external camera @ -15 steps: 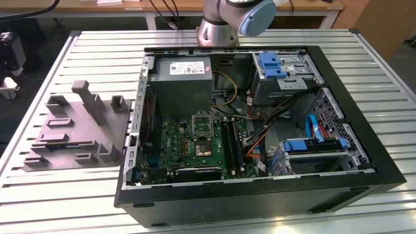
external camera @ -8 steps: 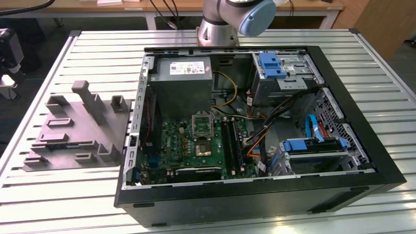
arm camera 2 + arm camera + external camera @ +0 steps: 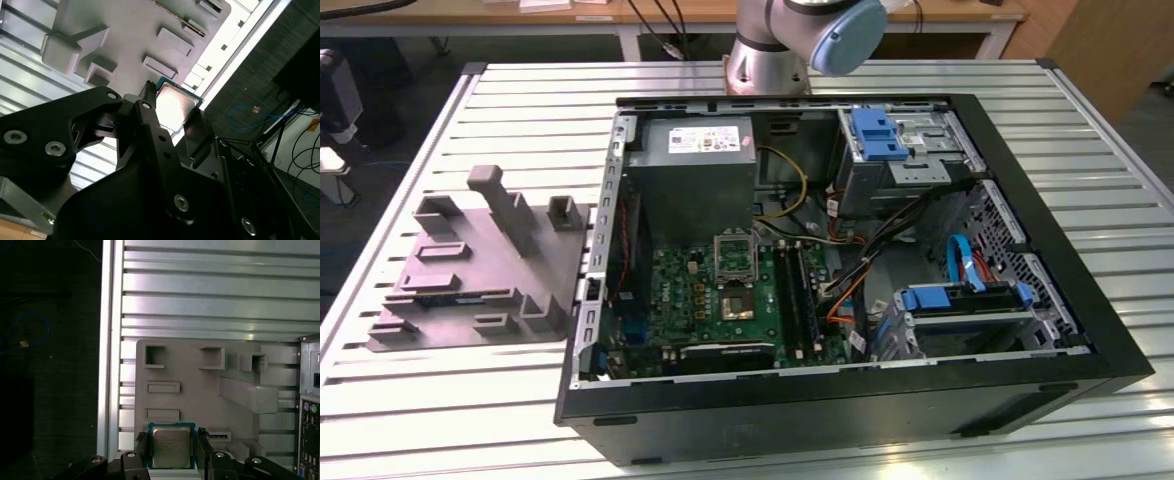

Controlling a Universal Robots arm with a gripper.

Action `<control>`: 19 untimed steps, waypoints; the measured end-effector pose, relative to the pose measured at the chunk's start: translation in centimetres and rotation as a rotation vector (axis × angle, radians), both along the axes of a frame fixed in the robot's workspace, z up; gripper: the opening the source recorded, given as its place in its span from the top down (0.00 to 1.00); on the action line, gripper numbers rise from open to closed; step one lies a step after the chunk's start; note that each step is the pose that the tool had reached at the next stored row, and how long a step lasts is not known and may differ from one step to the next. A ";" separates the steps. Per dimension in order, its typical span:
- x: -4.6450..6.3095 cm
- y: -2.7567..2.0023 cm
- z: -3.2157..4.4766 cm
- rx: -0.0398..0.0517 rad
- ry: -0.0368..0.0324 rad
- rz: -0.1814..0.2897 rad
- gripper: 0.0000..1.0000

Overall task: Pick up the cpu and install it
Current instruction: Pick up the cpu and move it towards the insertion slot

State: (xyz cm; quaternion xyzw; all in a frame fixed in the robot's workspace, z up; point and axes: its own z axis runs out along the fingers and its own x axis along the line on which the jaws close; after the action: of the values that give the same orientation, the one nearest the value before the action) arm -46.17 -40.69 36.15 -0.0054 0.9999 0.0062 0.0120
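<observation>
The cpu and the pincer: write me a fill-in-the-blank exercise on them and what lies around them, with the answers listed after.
1. In the first wrist view the cpu sits clamped between the pincer's two ___.
2. Beyond the cpu lies a moulded holder whose colour is ___.
3. In the exterior view that holder lies to the exterior view's ___ of the open computer case.
Missing words: fingers; grey; left.

Computer case [image 3: 854,410] beside seemingly plastic fixture [image 3: 467,255]
</observation>
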 end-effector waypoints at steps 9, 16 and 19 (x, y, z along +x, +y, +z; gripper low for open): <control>0.0 0.00 0.90 0.0000 0.0000 0.000 0.53; 0.0 0.00 1.80 -0.0001 0.0001 0.000 0.53; 0.0 0.00 2.30 0.0000 0.0000 0.000 0.53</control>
State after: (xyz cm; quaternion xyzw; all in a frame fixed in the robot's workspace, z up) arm -46.17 -40.69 38.45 -0.0054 0.9999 0.0062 0.0120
